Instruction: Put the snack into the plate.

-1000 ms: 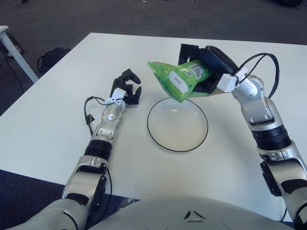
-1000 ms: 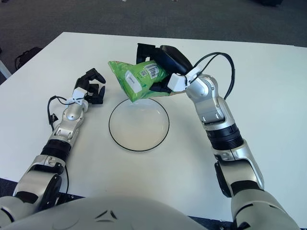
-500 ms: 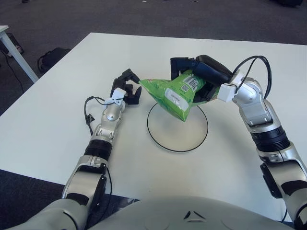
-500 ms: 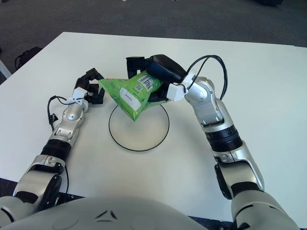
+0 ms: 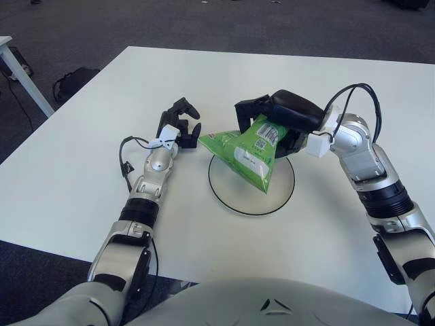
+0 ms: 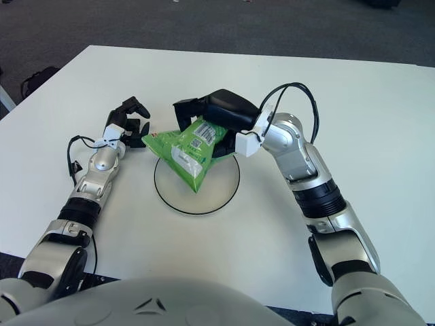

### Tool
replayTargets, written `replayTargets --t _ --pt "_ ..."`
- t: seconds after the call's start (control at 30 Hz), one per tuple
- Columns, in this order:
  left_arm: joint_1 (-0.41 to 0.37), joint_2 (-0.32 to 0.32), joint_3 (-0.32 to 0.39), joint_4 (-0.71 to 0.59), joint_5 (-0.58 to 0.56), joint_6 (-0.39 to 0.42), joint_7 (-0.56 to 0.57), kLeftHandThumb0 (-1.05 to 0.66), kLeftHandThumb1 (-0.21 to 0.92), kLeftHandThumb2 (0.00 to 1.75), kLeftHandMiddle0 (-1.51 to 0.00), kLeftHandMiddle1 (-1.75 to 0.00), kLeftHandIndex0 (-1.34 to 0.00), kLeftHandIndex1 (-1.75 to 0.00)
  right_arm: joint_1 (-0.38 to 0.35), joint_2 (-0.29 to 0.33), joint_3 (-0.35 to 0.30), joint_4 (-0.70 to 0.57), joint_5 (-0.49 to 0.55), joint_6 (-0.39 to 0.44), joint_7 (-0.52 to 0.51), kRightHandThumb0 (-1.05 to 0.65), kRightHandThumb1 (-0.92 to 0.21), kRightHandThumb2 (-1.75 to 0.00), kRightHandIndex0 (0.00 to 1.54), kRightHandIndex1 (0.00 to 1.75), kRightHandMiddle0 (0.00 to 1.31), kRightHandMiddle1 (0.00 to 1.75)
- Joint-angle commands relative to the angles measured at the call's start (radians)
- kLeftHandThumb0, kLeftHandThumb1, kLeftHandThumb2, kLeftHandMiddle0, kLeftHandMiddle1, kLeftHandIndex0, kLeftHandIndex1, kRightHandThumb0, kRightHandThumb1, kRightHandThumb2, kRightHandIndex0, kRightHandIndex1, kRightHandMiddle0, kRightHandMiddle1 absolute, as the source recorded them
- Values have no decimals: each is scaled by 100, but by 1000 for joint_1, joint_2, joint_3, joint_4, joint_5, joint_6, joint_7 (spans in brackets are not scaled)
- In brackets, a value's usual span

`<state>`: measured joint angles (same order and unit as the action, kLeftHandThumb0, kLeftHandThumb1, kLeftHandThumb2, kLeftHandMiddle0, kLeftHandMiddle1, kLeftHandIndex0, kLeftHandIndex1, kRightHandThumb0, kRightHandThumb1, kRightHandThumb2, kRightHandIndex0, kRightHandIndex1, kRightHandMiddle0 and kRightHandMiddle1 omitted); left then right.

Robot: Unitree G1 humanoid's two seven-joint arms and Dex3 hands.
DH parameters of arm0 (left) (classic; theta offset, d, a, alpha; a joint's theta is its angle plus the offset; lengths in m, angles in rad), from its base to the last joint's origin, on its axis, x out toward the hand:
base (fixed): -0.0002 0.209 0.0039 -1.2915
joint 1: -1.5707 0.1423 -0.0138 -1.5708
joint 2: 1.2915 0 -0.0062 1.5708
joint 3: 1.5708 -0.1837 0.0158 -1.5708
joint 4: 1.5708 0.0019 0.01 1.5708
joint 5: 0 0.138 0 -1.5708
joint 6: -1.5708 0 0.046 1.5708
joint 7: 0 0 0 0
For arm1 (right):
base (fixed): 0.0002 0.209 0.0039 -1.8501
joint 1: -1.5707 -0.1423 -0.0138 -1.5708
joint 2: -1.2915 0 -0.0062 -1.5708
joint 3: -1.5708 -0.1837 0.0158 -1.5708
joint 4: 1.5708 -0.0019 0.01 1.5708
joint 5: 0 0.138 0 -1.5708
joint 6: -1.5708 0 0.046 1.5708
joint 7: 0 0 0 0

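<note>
While my right hand [image 5: 272, 122] has its fingers clamped on the upper end of the green snack bag [image 5: 248, 151], the bag hangs tilted over the plate [image 5: 280, 197], its lower corner pointing down at the plate's middle; can't tell if that corner is touching the plate yet. Bag looks like a light, puffy foil pack, soft and crinkly, probably slick on the outside, with contents that would crush under a hard squeeze. Judging by how it droops from the grip, most of the bulk sits below my fingers, so holding it by the crimped top end seems the right place, with only light pressure. My left hand [image 5: 179, 125] is idle, showing on the worktop [image 5: 81, 170] just left of the plate, fingers loosely curled and holding nothing; the bag's left tip shows close beside it, apart as far as I can see. Hidden: the far rim of the plate is behind the bag and my right hand, and the bag's top seam is buried in my palm. Label print on the bag is too small to read.
</note>
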<state>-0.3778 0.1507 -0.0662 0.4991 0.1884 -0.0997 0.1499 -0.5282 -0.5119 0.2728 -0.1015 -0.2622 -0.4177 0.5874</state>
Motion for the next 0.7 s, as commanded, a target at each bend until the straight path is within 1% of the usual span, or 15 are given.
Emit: replayTargets --t 0.0,0.03,0.07,0.1,0.13,0.17,0.2,0.23,0.27,0.3,0.37,0.4,0.5,0.6,0.67 --pt "73 -20 -20 36 16 22 -4 -48 32 131 -129 -175 -61 -175 -5 -18 13 19 0 -37 24 -1 -57 -88 56 155 34 159" --pt "74 -19 -22 36 18 14 -3 -48 32 131 -129 -175 -61 -175 -3 -24 18 27 3 -52 34 -8 -53 -91 49 146 28 156" --pt "75 -18 -22 36 20 9 -3 -48 32 131 -129 -175 -61 -175 -2 -28 20 33 6 -62 40 -19 -43 -99 39 131 20 150" --pt "76 -17 -23 37 21 2 -4 -48 32 132 -129 -175 -61 -175 -4 -36 27 44 19 -84 58 -27 -37 -105 31 120 13 146" --pt "76 -17 -23 37 21 -2 -5 -48 32 132 -129 -175 -61 -175 -7 -40 31 51 28 -99 70 -33 -33 -107 20 102 8 130" --pt "76 -17 -22 40 20 -5 -7 -48 31 132 -129 -175 -61 -175 -12 -48 37 61 39 -118 88 -35 -32 -108 16 96 7 123" --pt "75 -16 -21 43 20 -6 -9 -48 31 132 -129 -175 -61 -175 -16 -52 41 69 47 -132 101 -38 -30 -108 10 71 4 108" --pt "72 -16 -20 51 19 -9 -10 -48 31 133 -129 -175 -62 -175 -18 -58 44 78 49 -152 110 -39 -29 -108 8 62 3 103" --pt "69 -16 -20 58 19 -10 -10 -49 30 134 -129 -175 -62 -175 -20 -61 46 85 51 -167 117 -43 -29 -106 5 41 2 92" --pt "60 -15 -18 78 17 -18 -11 -49 29 134 -129 -175 -63 -175 -24 -66 49 97 51 -190 124 -46 -29 -105 3 27 1 85" --pt "46 -14 -14 114 14 -35 -9 -49 28 136 -128 -175 -64 -175 -32 -73 52 120 49 -234 134 -53 -32 -98 2 14 1 75" --pt "40 -13 -13 129 14 -44 -8 -50 27 137 -128 -175 -65 -175 -36 -76 52 132 49 -253 137 -60 -37 -91 1 9 0 68" --pt "26 -15 -10 170 16 -75 4 -50 26 139 -125 -175 -66 -175 -54 -80 53 173 31 -316 133 -71 -45 -77 0 3 0 55" --pt "13 -16 -8 205 21 -100 14 -50 26 139 -121 -175 -66 -175 -68 -82 53 205 19 -352 129 -76 -50 -70 0 1 0 45" --pt "1 -17 -7 240 24 -118 24 -50 26 139 -116 -175 -66 -175 -82 -87 53 223 14 -361 135 -77 -51 -66 0 0 0 40"
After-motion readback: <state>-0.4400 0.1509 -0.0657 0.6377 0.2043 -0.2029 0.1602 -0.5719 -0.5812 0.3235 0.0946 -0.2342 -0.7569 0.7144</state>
